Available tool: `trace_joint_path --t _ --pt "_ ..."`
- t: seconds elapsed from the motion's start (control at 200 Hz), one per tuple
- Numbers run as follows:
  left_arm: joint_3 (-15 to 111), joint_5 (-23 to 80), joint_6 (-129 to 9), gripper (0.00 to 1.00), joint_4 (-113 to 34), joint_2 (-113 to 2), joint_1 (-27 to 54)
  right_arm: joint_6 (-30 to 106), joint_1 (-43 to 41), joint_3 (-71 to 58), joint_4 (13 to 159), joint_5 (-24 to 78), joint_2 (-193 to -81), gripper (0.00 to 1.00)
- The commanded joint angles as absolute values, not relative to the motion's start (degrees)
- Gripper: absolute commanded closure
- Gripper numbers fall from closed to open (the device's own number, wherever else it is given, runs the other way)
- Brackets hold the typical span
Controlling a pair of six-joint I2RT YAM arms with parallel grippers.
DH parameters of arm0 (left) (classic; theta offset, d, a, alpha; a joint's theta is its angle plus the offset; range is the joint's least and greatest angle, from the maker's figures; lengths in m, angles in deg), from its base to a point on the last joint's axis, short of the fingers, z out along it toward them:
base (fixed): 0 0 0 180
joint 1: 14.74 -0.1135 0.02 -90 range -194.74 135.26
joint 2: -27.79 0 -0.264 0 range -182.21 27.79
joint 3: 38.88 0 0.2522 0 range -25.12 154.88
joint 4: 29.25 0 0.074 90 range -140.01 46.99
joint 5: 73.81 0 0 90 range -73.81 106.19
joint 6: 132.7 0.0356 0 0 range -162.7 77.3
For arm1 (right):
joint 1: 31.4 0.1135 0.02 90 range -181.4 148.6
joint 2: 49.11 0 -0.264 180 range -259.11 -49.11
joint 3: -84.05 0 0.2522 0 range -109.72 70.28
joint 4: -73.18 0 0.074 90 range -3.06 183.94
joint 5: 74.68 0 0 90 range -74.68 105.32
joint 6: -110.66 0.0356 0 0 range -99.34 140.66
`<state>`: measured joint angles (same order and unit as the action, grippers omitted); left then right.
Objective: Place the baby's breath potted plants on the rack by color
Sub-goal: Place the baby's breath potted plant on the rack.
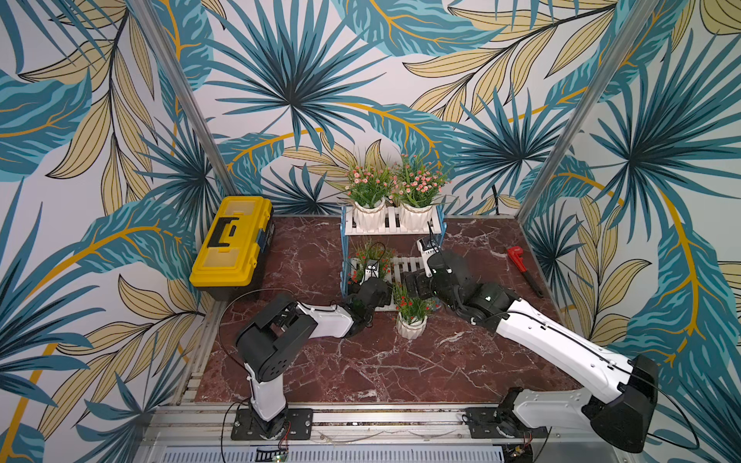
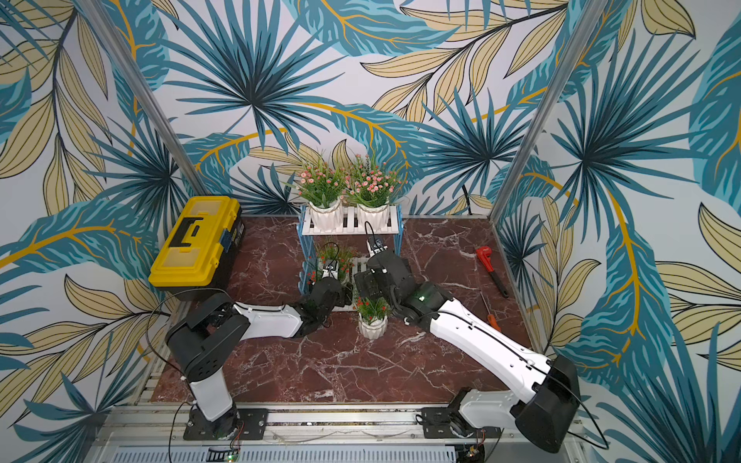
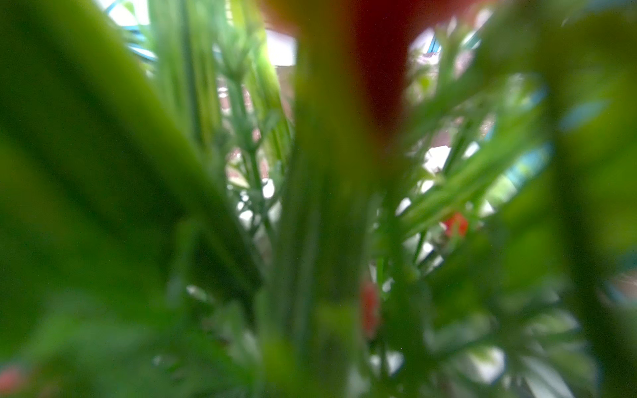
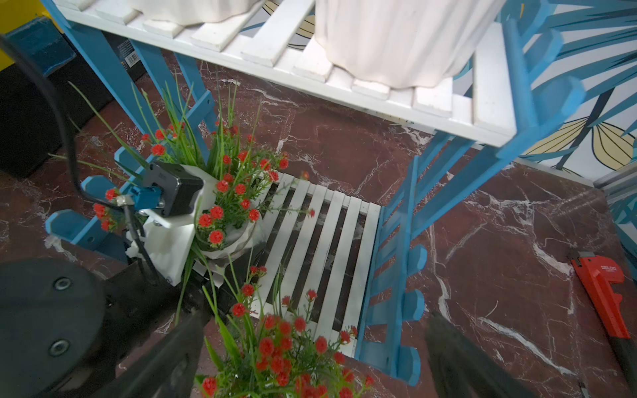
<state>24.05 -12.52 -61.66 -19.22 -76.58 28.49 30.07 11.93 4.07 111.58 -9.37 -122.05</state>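
The rack (image 1: 391, 226) stands at the back of the table, white slats between blue side frames. Two pink baby's breath potted plants (image 1: 369, 192) (image 1: 419, 186) sit side by side on its upper shelf. A red one (image 4: 227, 203) sits at the left end of the lower shelf (image 4: 331, 234). My left gripper (image 1: 357, 282) is pressed in at its pot, and blurred foliage (image 3: 310, 206) hides the jaws. Another red plant (image 1: 411, 316) stands on the table just before the rack. My right gripper (image 4: 317, 315) hovers over its top, open, one finger on each side.
A yellow toolbox (image 1: 230, 248) stands left of the rack. A red pipe wrench (image 1: 521, 266) lies by the right wall, and an orange-handled screwdriver (image 2: 491, 316) lies near the right arm. The right half of the lower shelf holds nothing.
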Motion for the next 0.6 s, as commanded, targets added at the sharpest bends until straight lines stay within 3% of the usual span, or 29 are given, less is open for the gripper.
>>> trace_joint_path --t 0.0,0.576,0.596 --pt "26.2 -13.8 -62.6 0.40 -16.8 -77.2 28.2 30.1 12.1 5.7 111.2 -10.7 -120.5 0.00" --pt "27.4 -17.0 -62.1 0.12 -16.9 -79.4 27.4 31.1 12.1 7.4 110.0 -10.6 -119.7 0.01" --pt "27.4 -17.2 -62.0 0.08 -16.8 -79.3 27.4 31.1 12.1 7.4 110.1 -10.7 -119.7 0.00"
